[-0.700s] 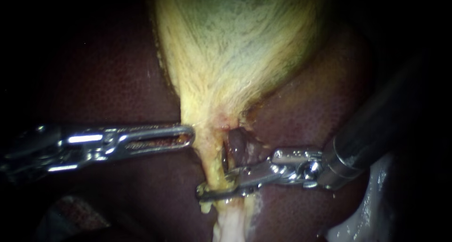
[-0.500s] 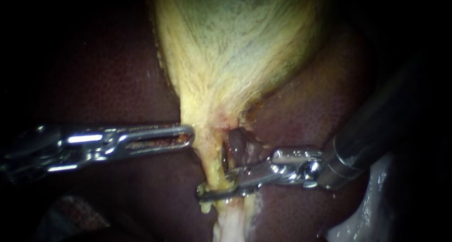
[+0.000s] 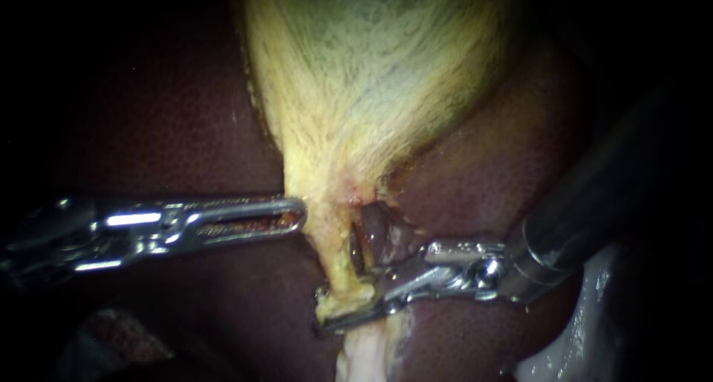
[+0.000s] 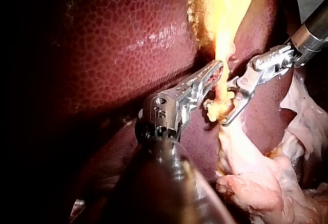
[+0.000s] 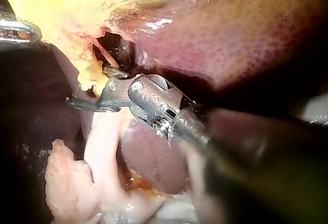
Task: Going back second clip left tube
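Endoscope view puts our right instrument [image 3: 345, 304] low on the left tube [image 3: 332, 252], the yellow strand that runs down from the narrow end of the gallbladder [image 3: 371, 77] across the dark liver [image 3: 171, 129]. Its jaws stand apart in a narrow V. A lump of the tube's yellow tissue lies between them, resting on the longer lower jaw, so we read them as open, not clamped. The left wrist view agrees: a plain gap shows between the two jaws, and the tube passes through it.

Our left instrument [image 3: 301, 213] lies level, its tip touching the edge of the yellow tissue a little higher up, across the tube from a small dark opening [image 3: 371, 233]. Whether it has hold of anything we cannot tell.

As for the clip, we cannot pick one out with certainty. Nothing near the jaws is plain enough to call one.

We judge the going-back barely begun: the jaws are parted, yet the right instrument is not clear of the tube. What is left is to draw it straight back along its own shaft, taking care that the lower jaw does not drag the soft tissue lying on it.
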### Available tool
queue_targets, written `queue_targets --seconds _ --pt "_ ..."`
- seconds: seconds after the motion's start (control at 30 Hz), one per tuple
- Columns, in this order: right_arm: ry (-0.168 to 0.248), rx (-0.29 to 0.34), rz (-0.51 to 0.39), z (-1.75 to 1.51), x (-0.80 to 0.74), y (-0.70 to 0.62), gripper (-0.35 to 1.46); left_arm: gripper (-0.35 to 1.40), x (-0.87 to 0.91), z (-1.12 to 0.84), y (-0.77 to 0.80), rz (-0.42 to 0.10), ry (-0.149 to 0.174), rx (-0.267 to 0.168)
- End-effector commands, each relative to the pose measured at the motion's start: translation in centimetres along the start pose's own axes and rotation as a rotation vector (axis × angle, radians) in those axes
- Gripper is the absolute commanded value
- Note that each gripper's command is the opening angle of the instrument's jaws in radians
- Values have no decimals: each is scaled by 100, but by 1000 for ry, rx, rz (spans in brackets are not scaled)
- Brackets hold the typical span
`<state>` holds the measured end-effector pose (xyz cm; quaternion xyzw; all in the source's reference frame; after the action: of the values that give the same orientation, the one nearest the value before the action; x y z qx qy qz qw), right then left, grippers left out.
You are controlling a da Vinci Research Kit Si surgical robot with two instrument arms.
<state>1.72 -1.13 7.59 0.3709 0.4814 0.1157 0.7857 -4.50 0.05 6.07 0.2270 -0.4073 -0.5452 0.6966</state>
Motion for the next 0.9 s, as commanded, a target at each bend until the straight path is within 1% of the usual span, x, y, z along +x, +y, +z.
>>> queue_targets --seconds 0.03,0.13,0.3,0.43,0.57,0.73,0.9 --pt "1 -5 -15 0 0 0 55 -35 0 0 0 0 0 0" --pt "5 -26 -67 -1 2 1 58 -35 0 0 0 0 0 0" --pt "3 -43 -150 -9 7 1 60 -35 0 -1 0 0 0 0" --pt "5 -56 -185 -27 10 -2 60 -35 1 -2 1 1 0 1" --pt "6 -69 -206 -44 10 -5 60 -35 1 -2 1 1 0 1" --pt "8 -69 -217 -71 5 -15 60 -35 1 -3 1 1 1 1" --pt "7 -56 -242 -103 5 -28 60 -35 1 -3 2 1 1 2"
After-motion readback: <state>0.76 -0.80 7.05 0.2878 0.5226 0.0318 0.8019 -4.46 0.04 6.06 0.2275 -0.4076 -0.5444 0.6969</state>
